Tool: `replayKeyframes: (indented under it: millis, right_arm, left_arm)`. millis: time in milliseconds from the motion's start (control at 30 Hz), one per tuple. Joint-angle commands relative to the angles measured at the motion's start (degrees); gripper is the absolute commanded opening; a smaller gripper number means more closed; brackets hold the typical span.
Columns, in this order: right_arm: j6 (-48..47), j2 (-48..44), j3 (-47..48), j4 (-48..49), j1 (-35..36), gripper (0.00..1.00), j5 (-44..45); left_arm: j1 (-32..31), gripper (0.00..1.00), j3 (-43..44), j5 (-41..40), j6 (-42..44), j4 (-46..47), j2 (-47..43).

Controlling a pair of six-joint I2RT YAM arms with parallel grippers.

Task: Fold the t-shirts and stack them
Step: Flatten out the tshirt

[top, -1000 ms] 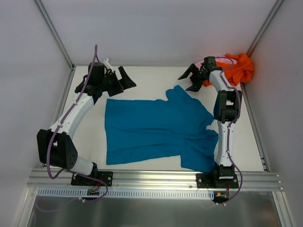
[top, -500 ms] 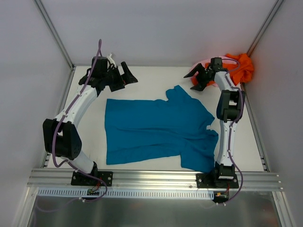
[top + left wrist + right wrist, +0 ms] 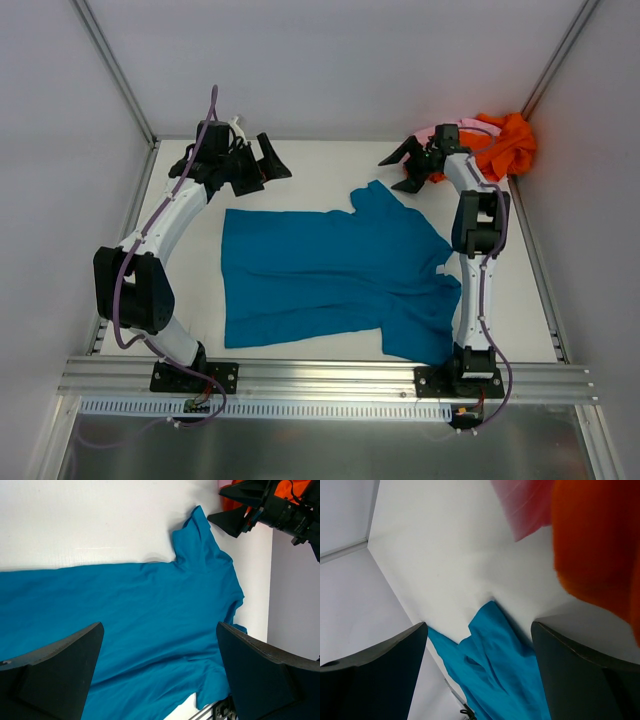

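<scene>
My left fingers and right fingers are spread wide, holding nothing, over the far side of the worktop, the teal-blue t-shirt lies flat in the middle, and the orange t-shirt and pink t-shirt sit bunched in the far right corner.

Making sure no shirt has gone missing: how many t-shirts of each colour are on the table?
Teal shirt: 1
Orange shirt: 1
Pink shirt: 1
Total: 3
</scene>
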Motion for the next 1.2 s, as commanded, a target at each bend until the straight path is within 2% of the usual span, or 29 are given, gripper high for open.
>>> replayKeyframes:
  millis: [0, 200, 300, 367, 400, 433, 467, 533, 567, 600, 933, 1167]
  right_arm:
    - [0.7, 1.4, -0.4, -0.2, 2.5, 0.90, -0.9]
    - [1.0, 1.1, -2.0, -0.1, 4.7, 0.88, -1.1]
    - [1.0, 0.7, -2.7, 0.0, 4.7, 0.72, -1.2]
    - [0.9, 0.4, -3.2, 0.0, 4.7, 0.58, -1.3]
    - [0.9, 0.5, -3.4, -0.1, 4.7, 0.45, -1.3]
    - [1.0, 0.6, -3.6, -0.5, 4.7, 0.39, -1.4]
    - [0.9, 0.6, -3.7, -0.6, 4.7, 0.29, -1.6]
    - [1.0, 0.4, -4.0, -0.6, 4.7, 0.17, -1.4]
    - [0.9, 0.1, -4.2, -0.4, 4.7, 0.06, -1.1]
    - [0.9, 0.1, -4.3, -0.4, 4.7, 0.01, -1.0]
    - [0.2, -3.6, -3.6, 0.8, 2.6, 0.01, 1.9]
    - [-0.5, -6.4, 1.2, -1.1, -1.5, 0.01, 4.1]
  left_arm:
    - [-0.6, 0.99, 2.3, 1.6, 1.7, -0.4, -0.1]
    - [-0.6, 0.99, 2.0, 1.8, 2.0, -0.7, -0.3]
    - [-0.5, 0.99, 1.5, 1.7, 2.0, -0.5, -0.6]
    - [-0.5, 0.99, 1.2, 1.8, 2.0, -0.4, -0.7]
    - [-0.5, 0.99, 1.0, 1.8, 2.0, -0.3, -0.9]
    - [-0.5, 0.99, 1.0, 1.8, 2.0, -0.3, -1.0]
    - [-0.5, 0.99, 0.8, 1.8, 2.0, -0.2, -1.1]
    - [-0.4, 0.99, 0.6, 1.8, 2.0, 0.0, -1.4]
    - [-0.5, 0.99, 0.3, 1.6, 2.0, 0.0, -1.8]
    - [-0.5, 0.99, 0.1, 1.6, 2.0, 0.0, -1.9]
    - [-0.3, 0.99, -3.2, 1.0, 2.9, 0.0, -3.9]
    - [-0.1, 0.99, -6.6, -2.3, 4.1, 1.6, -2.1]
